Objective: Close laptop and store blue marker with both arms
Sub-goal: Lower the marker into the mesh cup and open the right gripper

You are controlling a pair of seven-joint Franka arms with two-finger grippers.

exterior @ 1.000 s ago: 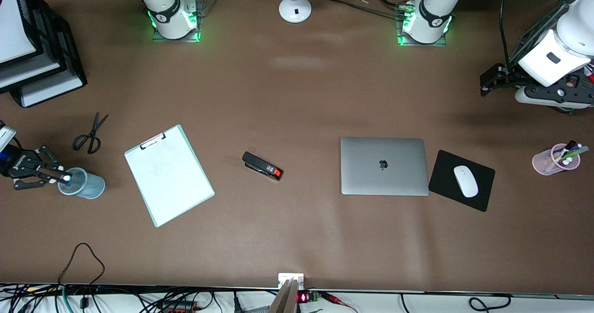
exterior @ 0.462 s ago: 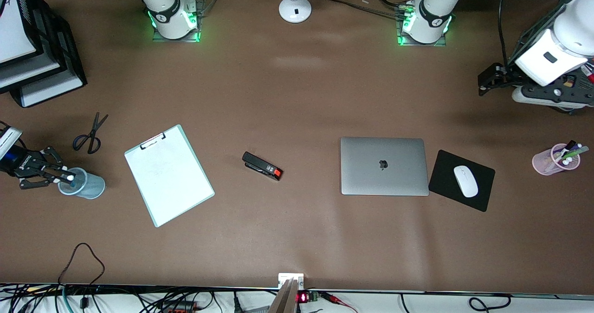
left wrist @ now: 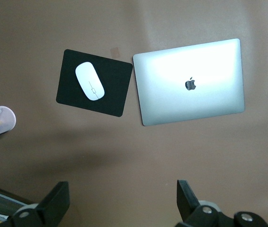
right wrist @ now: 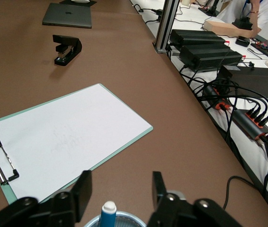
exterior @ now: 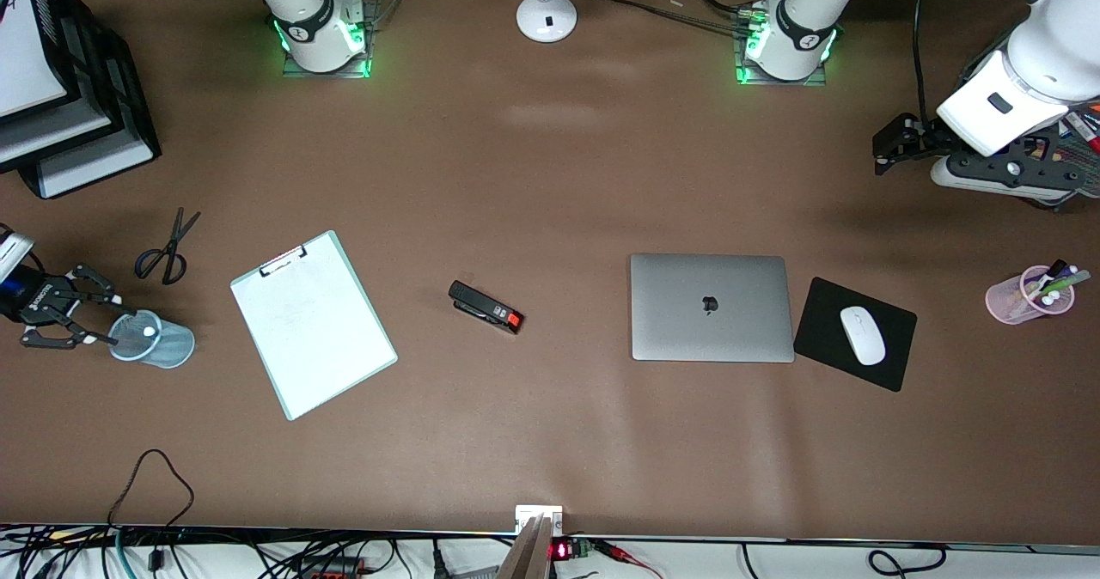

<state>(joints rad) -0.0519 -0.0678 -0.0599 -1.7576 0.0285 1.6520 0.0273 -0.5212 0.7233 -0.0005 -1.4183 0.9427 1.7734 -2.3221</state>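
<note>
The silver-grey laptop (exterior: pixel 711 307) lies shut on the table, apple logo up; it also shows in the left wrist view (left wrist: pixel 190 81) and small in the right wrist view (right wrist: pixel 68 15). The blue marker (exterior: pixel 149 332) stands in a light-blue mesh cup (exterior: pixel 155 341) at the right arm's end, white end up; it shows in the right wrist view (right wrist: pixel 108 213). My right gripper (exterior: pixel 86 317) is open beside the cup's rim, its fingers (right wrist: pixel 82 193) apart from the marker. My left gripper (exterior: pixel 885 145) is open and empty, up over the table at the left arm's end.
A clipboard (exterior: pixel 311 322) with white paper and a black stapler (exterior: pixel 485 306) lie between cup and laptop, scissors near the cup. A black mouse pad (exterior: pixel 894 364) with a white mouse (exterior: pixel 861 335) sits beside the laptop. A pink pen cup (exterior: pixel 1027 296) and stacked trays (exterior: pixel 60 124) stand at the table's ends.
My right gripper let go of the blue marker and opened at the cup's rim; the marker now stands in the cup. My left gripper drifted slightly toward the table's middle.
</note>
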